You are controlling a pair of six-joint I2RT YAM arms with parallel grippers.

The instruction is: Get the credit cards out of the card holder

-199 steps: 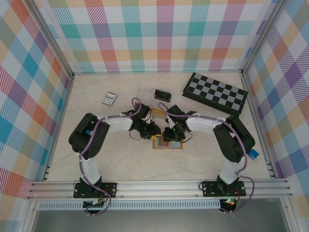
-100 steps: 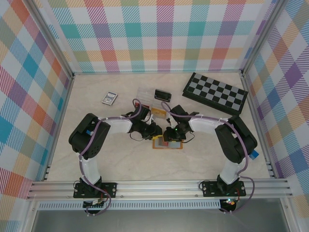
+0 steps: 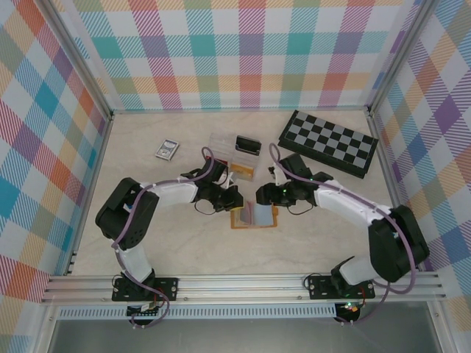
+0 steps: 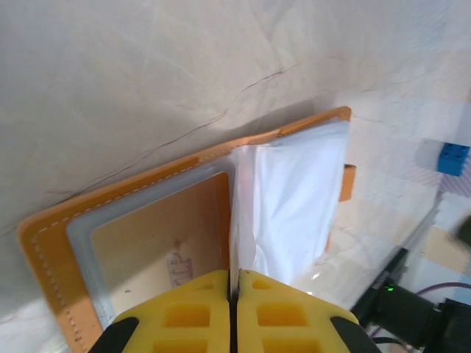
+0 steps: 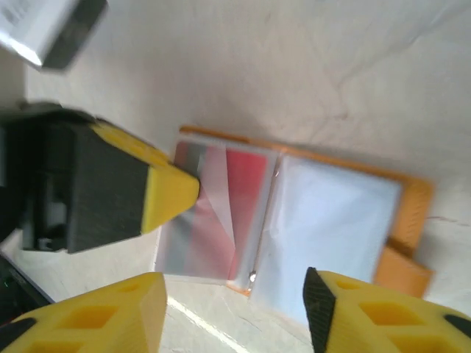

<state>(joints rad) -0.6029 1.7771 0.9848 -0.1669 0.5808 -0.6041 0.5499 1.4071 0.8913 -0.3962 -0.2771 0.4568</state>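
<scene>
Left gripper, left of the chessboard and nearer the arm bases, jaws pinched shut on a clear sleeve of the card holder | card holder lying open, near-left of the chessboard | right gripper, just left of the chessboard's near corner, jaws parted, gripping nothing.
</scene>
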